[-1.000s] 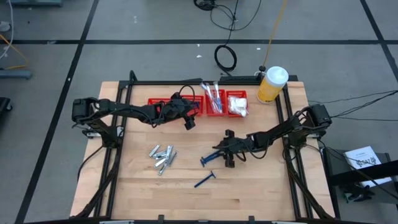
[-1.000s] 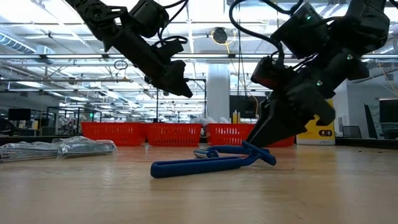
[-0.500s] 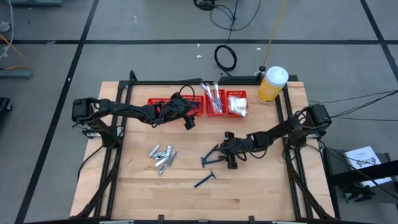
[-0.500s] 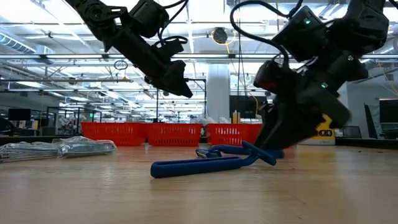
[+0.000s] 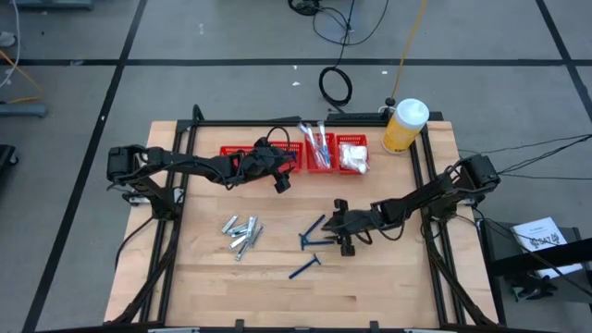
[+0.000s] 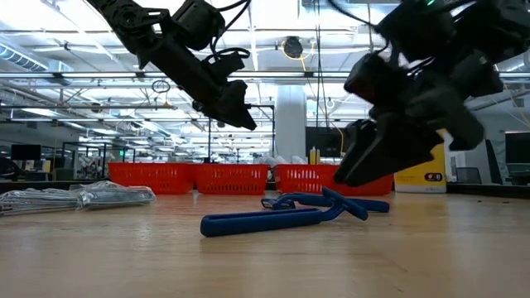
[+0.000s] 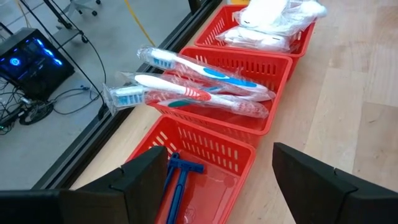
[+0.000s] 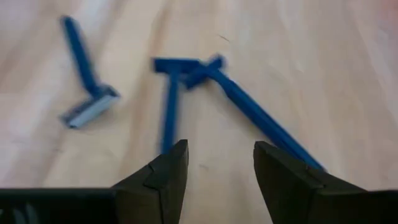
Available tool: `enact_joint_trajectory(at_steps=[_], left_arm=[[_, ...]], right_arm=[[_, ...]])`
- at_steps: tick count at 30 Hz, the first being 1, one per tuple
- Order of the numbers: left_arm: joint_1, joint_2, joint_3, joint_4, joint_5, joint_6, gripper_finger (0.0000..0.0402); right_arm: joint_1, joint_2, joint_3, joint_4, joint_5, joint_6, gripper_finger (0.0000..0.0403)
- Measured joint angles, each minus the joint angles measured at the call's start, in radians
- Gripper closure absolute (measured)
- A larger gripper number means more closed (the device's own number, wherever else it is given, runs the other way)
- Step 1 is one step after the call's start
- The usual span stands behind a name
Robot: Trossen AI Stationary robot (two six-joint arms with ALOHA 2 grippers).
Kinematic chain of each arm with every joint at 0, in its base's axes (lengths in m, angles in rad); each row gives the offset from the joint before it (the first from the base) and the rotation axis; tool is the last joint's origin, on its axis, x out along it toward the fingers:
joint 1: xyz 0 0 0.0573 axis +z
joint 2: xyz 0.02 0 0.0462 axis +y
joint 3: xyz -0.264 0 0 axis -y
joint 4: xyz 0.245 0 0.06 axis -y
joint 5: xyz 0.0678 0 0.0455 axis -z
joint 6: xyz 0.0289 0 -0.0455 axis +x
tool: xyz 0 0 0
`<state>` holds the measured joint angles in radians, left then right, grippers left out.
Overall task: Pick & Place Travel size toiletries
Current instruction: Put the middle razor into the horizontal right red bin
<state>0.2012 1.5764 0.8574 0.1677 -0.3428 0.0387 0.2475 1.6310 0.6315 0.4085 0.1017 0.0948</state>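
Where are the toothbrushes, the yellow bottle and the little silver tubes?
toothbrushes [image 7: 205,87]: left wrist view, on a wrapped handle.
yellow bottle [image 5: 403,132]: high view, on its yellow body.
silver tubes [image 5: 241,234]: high view, on the middle of the pile.

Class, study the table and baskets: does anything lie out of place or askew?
Yes. The wrapped toothbrushes lie across the middle basket's rim, ends overhanging, rather than inside it. On the table, two blue razors lie crossed, a third lies apart, and silvery tubes sit heaped.

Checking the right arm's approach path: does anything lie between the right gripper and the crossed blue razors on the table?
No. In the right wrist view, only bare wood separates the open right gripper from the crossed blue razors.
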Motion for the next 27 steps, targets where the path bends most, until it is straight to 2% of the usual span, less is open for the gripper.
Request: enact_joint_trajectory(at_steps=[10, 19, 23, 27], left_arm=[[0.000, 0.000, 0.000, 0.007, 0.000, 0.000, 0.0123], [0.000, 0.000, 0.000, 0.012, 0.000, -0.002, 0.0124], [0.000, 0.000, 0.000, 0.010, 0.000, -0.016, 0.0123], [0.000, 0.000, 0.000, 0.010, 0.000, -0.017, 0.0123]], right_arm=[[0.057, 0.071, 0.014, 0.048, 0.001, 0.090, 0.0232], [0.078, 0.118, 0.035, 0.004, 0.004, 0.099, 0.0236], [0.068, 0.116, 0.037, -0.071, 0.029, 0.103, 0.0271], [0.054, 0.116, 0.037, -0.085, 0.028, 0.103, 0.0337]])
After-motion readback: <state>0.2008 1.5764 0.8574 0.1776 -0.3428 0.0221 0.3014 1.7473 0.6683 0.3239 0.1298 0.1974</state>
